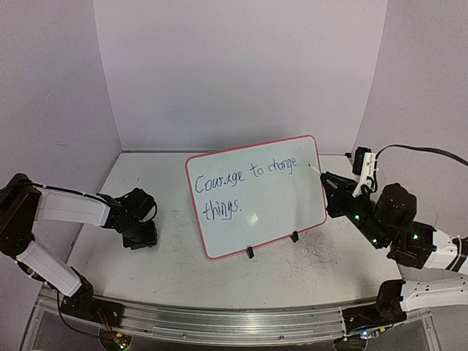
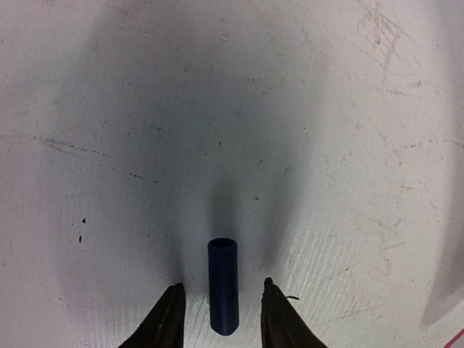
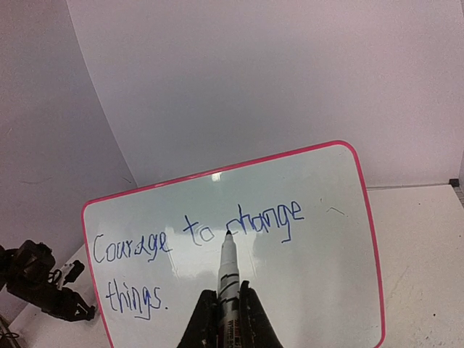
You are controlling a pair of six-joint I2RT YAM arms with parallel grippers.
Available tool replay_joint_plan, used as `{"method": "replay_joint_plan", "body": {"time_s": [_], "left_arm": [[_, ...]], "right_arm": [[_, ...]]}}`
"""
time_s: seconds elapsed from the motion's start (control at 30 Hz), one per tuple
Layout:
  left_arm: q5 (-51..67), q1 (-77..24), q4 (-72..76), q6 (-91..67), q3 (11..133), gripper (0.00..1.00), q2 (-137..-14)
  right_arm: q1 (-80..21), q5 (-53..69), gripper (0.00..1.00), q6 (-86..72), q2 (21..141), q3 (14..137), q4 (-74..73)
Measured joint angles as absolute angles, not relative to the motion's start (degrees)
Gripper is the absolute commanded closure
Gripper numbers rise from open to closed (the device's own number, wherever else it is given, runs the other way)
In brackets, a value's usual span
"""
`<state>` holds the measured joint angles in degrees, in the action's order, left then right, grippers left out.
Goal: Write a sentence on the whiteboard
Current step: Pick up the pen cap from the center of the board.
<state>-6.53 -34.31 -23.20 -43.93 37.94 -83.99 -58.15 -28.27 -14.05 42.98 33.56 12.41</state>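
Right claw [image 3: 227,296] holds marker [image 3: 228,264], tip near right rim of whiteboard [image 1: 285,205].

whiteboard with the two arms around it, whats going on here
The right claw is shut on a marker, its tip aimed at the standing whiteboard. The sentence "Courage to change things." is written on it in blue. The left claw sits low over the table, jaws open either side of a blue marker cap, not gripping it.

Pale lilac backdrop [image 1: 241,73], scuffed tabletop [image 1: 307,270]
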Motion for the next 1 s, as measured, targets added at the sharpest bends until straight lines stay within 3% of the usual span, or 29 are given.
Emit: {"method": "replay_joint_plan", "body": {"time_s": [0.4,0.67,1.0], "left_arm": [[-11.3,-36.1,-24.7,-43.4,39.9,0.94,-87.3],[-12.3,-36.9,-26.1,-43.4,40.7,1.00,-86.2],[-19.1,-37.2,-34.9,-41.4,53.9,1.00,-59.4]], "right_arm": [[-58.2,-27.6,1.00,-14.7,42.9,32.5,12.4],[-58.2,-27.4,1.00,-14.9,42.9,32.4,12.4],[-58.2,-25.6,1.00,-15.1,44.8,32.5,12.3]]}}
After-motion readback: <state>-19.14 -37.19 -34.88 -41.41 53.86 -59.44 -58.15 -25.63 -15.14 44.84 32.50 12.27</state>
